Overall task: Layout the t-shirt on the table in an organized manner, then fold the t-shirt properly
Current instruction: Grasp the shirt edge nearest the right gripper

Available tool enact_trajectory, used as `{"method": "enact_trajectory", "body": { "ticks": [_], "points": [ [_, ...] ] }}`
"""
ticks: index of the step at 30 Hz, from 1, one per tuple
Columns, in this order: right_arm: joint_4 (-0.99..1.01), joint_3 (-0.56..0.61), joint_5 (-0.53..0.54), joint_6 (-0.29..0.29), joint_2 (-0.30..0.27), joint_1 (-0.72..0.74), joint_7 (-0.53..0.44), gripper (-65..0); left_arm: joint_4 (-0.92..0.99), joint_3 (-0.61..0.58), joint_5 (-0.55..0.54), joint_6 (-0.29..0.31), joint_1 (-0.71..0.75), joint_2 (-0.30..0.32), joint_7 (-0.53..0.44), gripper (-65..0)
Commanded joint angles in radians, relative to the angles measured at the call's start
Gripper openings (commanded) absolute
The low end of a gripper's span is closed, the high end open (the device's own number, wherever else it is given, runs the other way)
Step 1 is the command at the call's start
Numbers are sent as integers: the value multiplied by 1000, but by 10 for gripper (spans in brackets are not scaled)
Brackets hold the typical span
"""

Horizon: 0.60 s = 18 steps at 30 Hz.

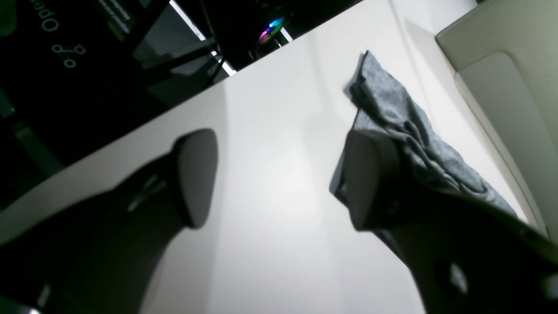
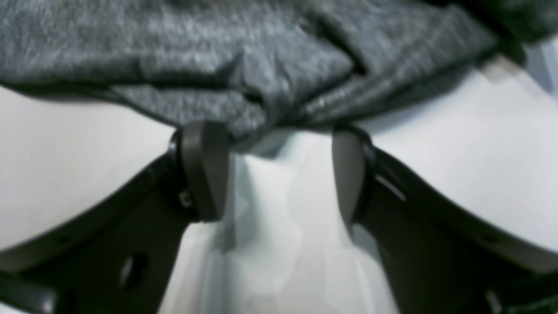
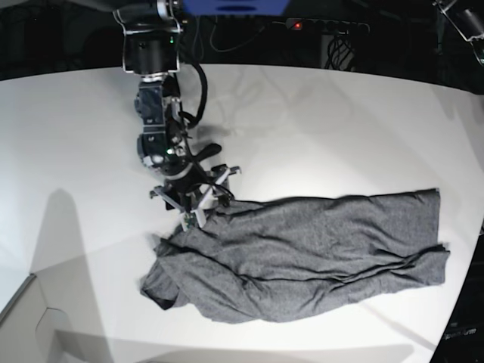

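In the base view, your right gripper [image 3: 198, 208] sits left of centre, hanging down from the arm at the upper left of the frame. Its fingertips are at the upper left edge of the t-shirt [image 3: 302, 253], where the cloth bunches toward the collar end. The right wrist view shows its two fingers [image 2: 205, 170] spread wide, with bare table [image 2: 65, 174] between them and nothing gripped; the bunched grey hem fills the top of that frame and just meets the fingertips. Whether the tips press on the cloth or only reach it, you cannot tell from the blur.

Moving right across the base view, the t-shirt lies crumpled along the lower middle of the frame, stretching from a folded lump at lower left out to a flatter, squarer end at the right edge of the table [image 3: 318, 128]. It lies wholly on the white surface.

Your left gripper [image 1: 279, 179] does not show in the base view. In the left wrist view its fingers [image 1: 196, 174] stand wide apart over bare table, holding nothing. A strip of the t-shirt [image 1: 392, 104] runs from the upper middle of that frame toward the lower right, passing behind the right-hand finger, beside the gap and not inside it.
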<state>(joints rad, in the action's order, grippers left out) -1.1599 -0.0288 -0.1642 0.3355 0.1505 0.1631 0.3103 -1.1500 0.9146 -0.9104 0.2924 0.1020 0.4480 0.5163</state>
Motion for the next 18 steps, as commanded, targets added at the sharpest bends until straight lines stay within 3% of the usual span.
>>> {"method": "enact_trajectory", "body": {
  "ticks": [1, 11, 14, 18],
  "points": [
    [-12, 2, 8, -2, 7, 16, -12, -271, -17, 7, -19, 12, -6, 27, -25, -208],
    [88, 3, 8, 4, 7, 66, -13, -294, -8, 4, -14, 12, -6, 27, -25, -208],
    [96, 3, 8, 4, 7, 72, -13, -401, -8, 5, -14, 12, -6, 27, -25, -208],
    [53, 3, 8, 4, 7, 57, -4, -650, -8, 5, -14, 12, -6, 25, -25, -208]
  ]
}}
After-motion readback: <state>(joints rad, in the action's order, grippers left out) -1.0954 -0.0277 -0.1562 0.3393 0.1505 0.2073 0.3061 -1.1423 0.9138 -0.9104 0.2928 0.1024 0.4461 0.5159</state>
